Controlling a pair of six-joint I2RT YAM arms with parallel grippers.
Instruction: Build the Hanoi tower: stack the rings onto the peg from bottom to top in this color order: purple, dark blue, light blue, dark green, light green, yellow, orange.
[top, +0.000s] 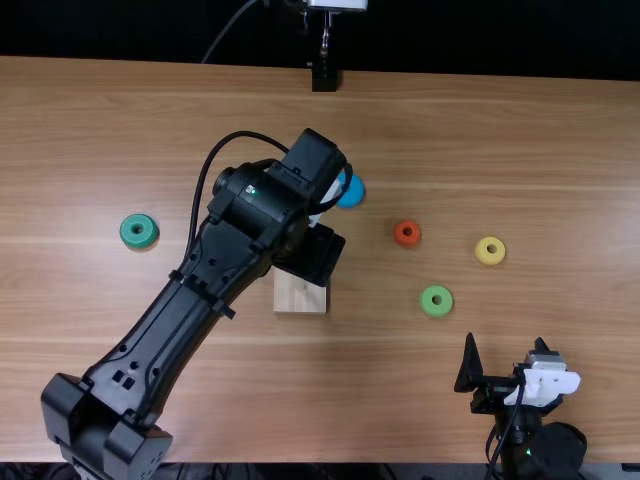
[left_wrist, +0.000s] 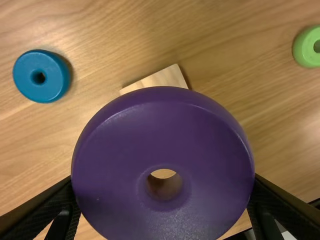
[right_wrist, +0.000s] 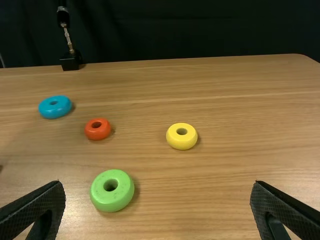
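Purple ring, gripped, left jaws ring-wide

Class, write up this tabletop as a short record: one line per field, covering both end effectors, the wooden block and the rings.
Left end effector: closed on the purple ring
Right end effector: open, holding nothing
Wooden block: on the table, partly hidden by the left arm
Left of block, top view: dark green ring
Right of block, top view: orange ring, yellow ring, light green ring
Beyond block, partly behind left arm: light blue ring
Likely next step: purple ring onto the peg
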